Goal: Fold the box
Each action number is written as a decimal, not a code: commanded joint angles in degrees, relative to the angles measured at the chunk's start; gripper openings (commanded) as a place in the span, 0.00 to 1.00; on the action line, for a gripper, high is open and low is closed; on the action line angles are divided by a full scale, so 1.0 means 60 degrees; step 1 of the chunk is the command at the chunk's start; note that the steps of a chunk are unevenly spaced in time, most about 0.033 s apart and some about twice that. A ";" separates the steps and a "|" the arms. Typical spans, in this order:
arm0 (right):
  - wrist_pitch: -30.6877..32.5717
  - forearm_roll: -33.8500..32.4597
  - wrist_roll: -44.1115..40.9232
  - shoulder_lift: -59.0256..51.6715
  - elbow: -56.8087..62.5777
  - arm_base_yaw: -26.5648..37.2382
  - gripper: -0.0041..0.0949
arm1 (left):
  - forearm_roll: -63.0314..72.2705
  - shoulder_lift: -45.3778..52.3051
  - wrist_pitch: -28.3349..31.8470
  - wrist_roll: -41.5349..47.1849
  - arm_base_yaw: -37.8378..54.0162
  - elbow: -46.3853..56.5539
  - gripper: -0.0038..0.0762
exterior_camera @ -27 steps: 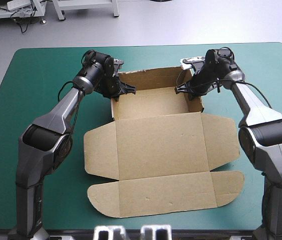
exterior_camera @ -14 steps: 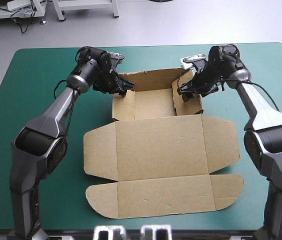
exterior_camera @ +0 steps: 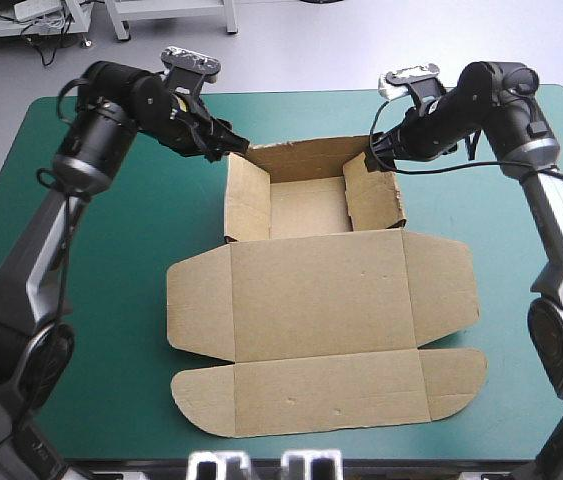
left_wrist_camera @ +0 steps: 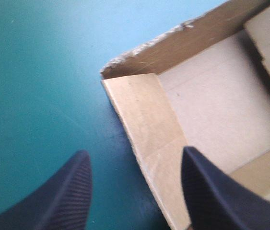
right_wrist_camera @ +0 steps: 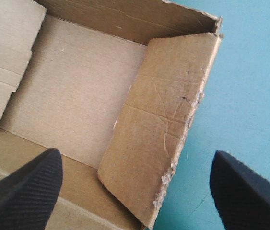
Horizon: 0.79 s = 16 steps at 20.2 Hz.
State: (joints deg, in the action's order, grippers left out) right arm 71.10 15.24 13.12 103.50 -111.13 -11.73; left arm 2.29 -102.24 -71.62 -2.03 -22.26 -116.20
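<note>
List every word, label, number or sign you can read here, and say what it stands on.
None: no text can be read in any view.
The box: plain brown board, with no print or label showing.
The teal-green cover: no marks or signs.

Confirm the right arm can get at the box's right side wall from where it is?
Probably yes. The right gripper is open over the raised right wall of the box, and the wall shows between its fingers in the wrist view. Nothing appears to be in the way.
</note>
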 commanded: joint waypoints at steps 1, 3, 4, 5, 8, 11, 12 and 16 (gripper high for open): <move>0.0145 0.0250 0.0460 -0.0868 -0.0200 0.0051 0.79 | 0.0506 0.2288 -0.0430 -0.1179 -0.0075 0.0978 0.18; 0.0145 0.0110 0.0643 -0.0920 -0.0200 0.0051 0.78 | 0.0213 0.3314 -0.0430 -0.1630 -0.0075 0.2197 0.08; 0.0145 0.0048 0.0643 -0.0920 -0.0200 0.0051 0.78 | 0.0049 0.3749 -0.0430 -0.1696 -0.0075 0.2708 0.04; 0.0145 -0.0047 0.0657 -0.0920 -0.0200 0.0051 0.78 | -0.0171 0.4298 -0.0430 -0.1696 -0.0075 0.3377 0.04; 0.0119 -0.0248 0.0940 -0.0631 -0.0007 0.0051 0.78 | -0.0382 0.6958 -0.0430 -0.1596 -0.0075 0.6843 0.04; 0.0030 -0.0189 0.0940 -0.0001 0.0142 0.0051 0.78 | -0.0675 0.9065 0.0002 -0.0601 -0.0075 0.9155 0.04; 0.0011 -0.0169 0.0940 0.0277 0.0142 0.0051 0.78 | -0.0770 0.9606 0.0111 -0.0358 -0.0075 0.9562 0.04; -0.0576 -0.0169 0.0808 0.1591 0.0142 0.0051 0.75 | -0.0786 1.1607 0.0068 0.0569 -0.0075 1.0207 0.04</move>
State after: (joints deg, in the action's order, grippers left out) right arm 70.53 13.51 17.85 113.76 -109.01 -11.71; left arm -2.25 -35.37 -71.66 -0.90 -22.33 -53.97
